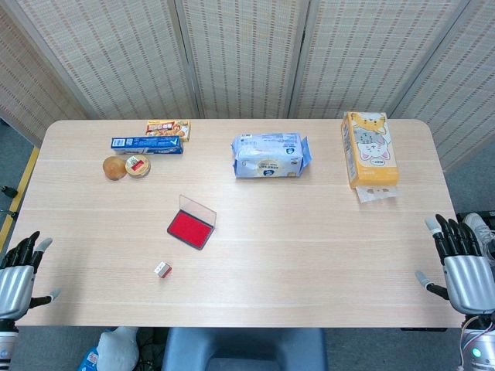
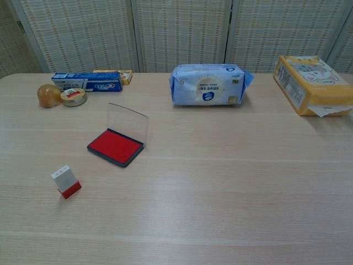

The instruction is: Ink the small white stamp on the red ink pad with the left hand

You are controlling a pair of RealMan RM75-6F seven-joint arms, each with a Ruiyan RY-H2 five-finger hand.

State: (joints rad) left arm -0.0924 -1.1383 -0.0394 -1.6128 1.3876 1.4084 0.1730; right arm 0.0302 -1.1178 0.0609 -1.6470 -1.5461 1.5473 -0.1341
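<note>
Your left hand (image 1: 17, 270) sits off the table's near-left corner, fingers spread wide and holding nothing. Your right hand (image 1: 462, 263) mirrors it off the near-right corner, also splayed and empty. Neither shows in the chest view.

From what the views show, nothing of the task is done yet. The small white stamp (image 1: 162, 270) stands untouched on the table (image 1: 309, 247), at about 3 o'clock from your left hand and well apart from it. It is upright, with its red end down on the table. The red ink pad (image 1: 189, 228) lies at roughly 1 o'clock from the stamp, near but not touching, with its clear lid (image 2: 128, 122) standing open on the far side. Left for you: reach, grip the stamp, carry it over, and press it on the pad.

Both wrists are cut off by the frame edge. The stamp's printing face is too small to read.
</note>
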